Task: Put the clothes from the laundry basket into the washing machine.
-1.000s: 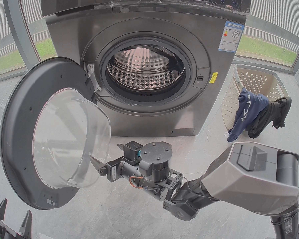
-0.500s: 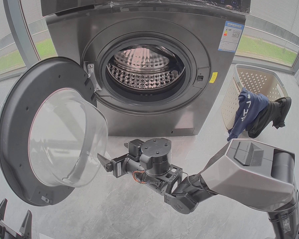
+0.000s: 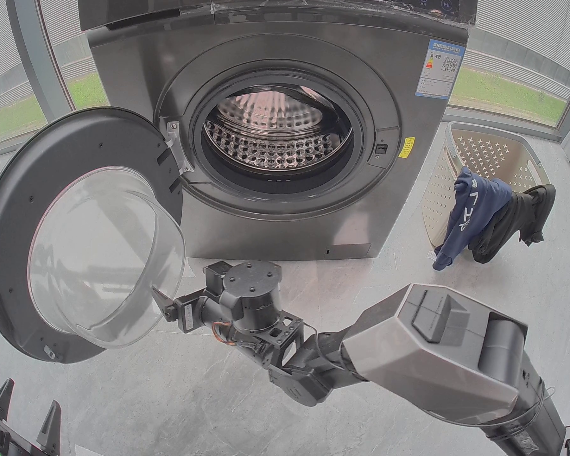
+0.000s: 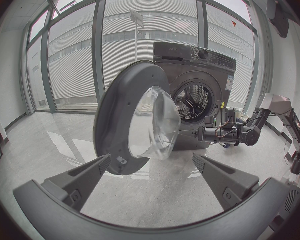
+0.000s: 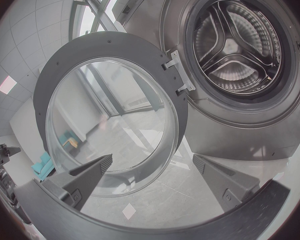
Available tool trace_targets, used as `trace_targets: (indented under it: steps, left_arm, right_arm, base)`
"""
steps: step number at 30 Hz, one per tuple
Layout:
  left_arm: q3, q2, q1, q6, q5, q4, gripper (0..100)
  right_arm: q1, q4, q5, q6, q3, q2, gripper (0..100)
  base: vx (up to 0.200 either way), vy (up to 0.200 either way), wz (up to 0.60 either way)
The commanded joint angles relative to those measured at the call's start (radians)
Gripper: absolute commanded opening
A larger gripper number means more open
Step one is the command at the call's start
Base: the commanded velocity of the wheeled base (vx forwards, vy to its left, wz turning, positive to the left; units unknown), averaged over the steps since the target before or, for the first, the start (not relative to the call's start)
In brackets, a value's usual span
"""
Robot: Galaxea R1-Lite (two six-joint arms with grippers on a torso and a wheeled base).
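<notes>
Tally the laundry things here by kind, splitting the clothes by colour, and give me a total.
Washing machine: 1
Laundry basket: 1
Blue garment: 1
Black garment: 1
Total: 4

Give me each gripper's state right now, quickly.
Left gripper: open, holding nothing.
Right gripper: open, holding nothing, close to the washing machine door.
</notes>
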Motion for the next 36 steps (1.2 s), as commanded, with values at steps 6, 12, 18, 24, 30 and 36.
trace_targets:
  steps: [6,12,18,24,30,36]
  left_arm:
    - [0.016,-0.013,0.000,0.000,0.001,0.000,100]
    - [0.015,-0.013,0.001,0.003,0.002,-0.002,100]
    - [0.016,-0.013,0.001,0.009,0.001,-0.003,100]
    - [0.016,-0.013,0.001,0.009,0.001,-0.003,100]
    - [0.016,-0.013,0.001,0.009,0.001,-0.003,100]
    - [0.016,-0.013,0.001,0.009,0.001,-0.003,100]
  right_arm:
    - [-0.003,0.007,-0.030,0.001,-0.042,0.041,100]
    - [-0.076,-0.020,-0.039,-0.007,0.290,-0.265,100]
    - [-0.189,-0.114,-0.042,-0.070,0.712,-0.636,100]
    - [-0.365,-0.165,-0.076,-0.093,1.106,-1.010,100]
    - [-0.603,-0.151,-0.055,-0.103,1.425,-1.443,100]
    - [-0.695,-0.077,-0.047,-0.120,1.555,-1.667,100]
  base:
    - [0.000,0.000,0.00]
    - [0.000,0.000,0.00]
    - [0.000,0.000,0.00]
    - [0.000,0.000,0.00]
    - [0.000,0.000,0.00]
    - [0.000,0.000,0.00]
